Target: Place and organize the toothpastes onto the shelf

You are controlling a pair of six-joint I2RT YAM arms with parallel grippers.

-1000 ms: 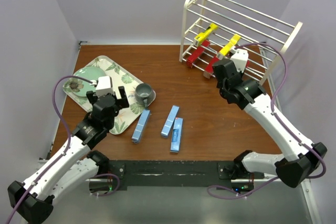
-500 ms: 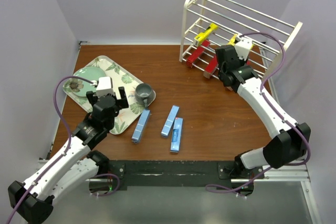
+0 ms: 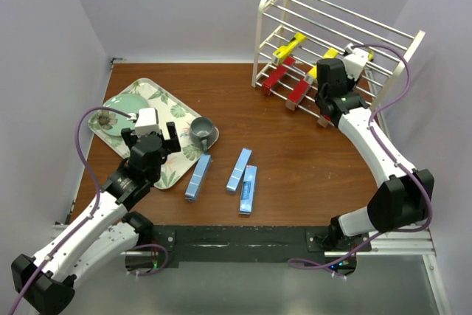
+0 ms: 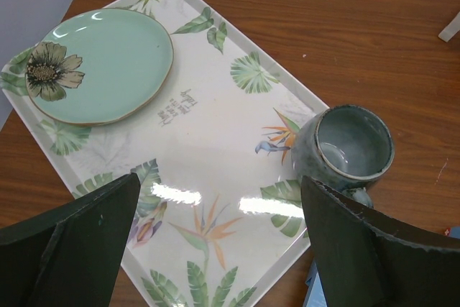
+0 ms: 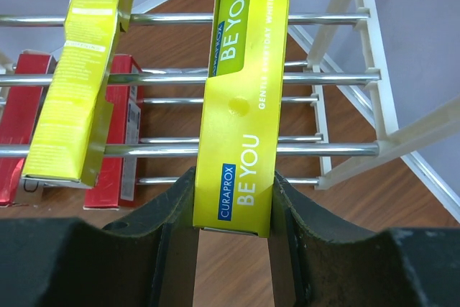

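The cream shelf (image 3: 335,38) stands at the back right. My right gripper (image 5: 233,185) is shut on the near end of a yellow toothpaste (image 5: 244,84), whose far part lies across the middle tier's rods (image 5: 323,77). A second yellow box (image 5: 75,91) lies to its left on the same tier, and three red boxes (image 5: 118,141) lie on the tier below. In the top view the right gripper (image 3: 324,77) is at the shelf's front. Three light blue toothpastes (image 3: 239,170) lie on the table in the middle. My left gripper (image 3: 150,136) hangs open over the tray, holding nothing.
A leaf-patterned tray (image 4: 208,149) at the left carries a green plate (image 4: 100,62). A grey mug (image 4: 348,149) sits at the tray's right corner, beside the leftmost blue box (image 3: 198,176). Walls close in the table's left, back and right sides.
My right arm has carried the yellow box up and to the right, onto the shelf's middle tier. The left arm has not moved.
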